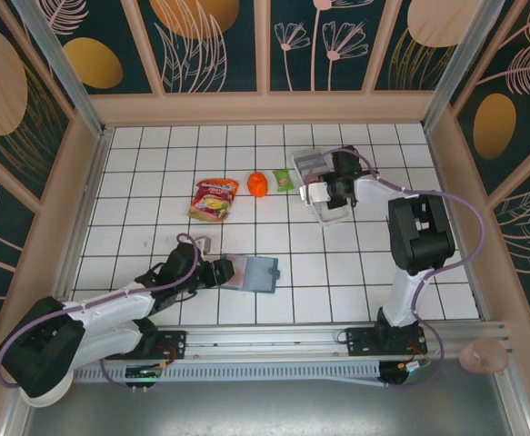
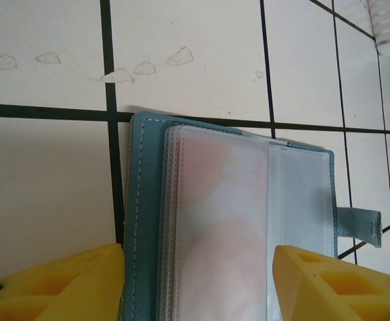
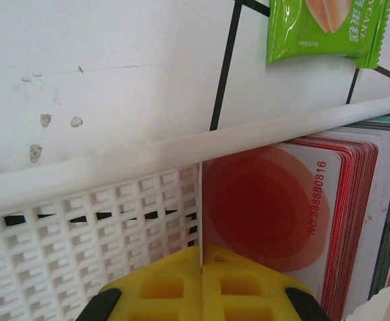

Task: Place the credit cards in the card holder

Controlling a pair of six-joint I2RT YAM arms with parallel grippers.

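Many credit cards (image 3: 268, 214) in tray (image 3: 81, 227), right fingers (image 3: 161, 294) pinching one, left fingers (image 2: 61, 287) apart astride card holder (image 2: 141, 221)

Colours as I read them from the console: card holder (image 2: 144, 221) dark teal-blue with pale stitching along its edge, and its sleeves (image 2: 228, 221) clear plastic with a faint pink cast. Credit cards (image 3: 268, 200) whitish, the facing one with a large red disc and red digits. Tray (image 3: 81, 221) white lattice. Snack packet (image 3: 322, 27) bright green. Left gripper (image 2: 198, 267) and right gripper (image 3: 201, 257) have yellow fingers. Floor (image 1: 337, 272) white tiles with black grid lines. Walls (image 1: 219, 45) dark teal with gold and pink leaf motifs.
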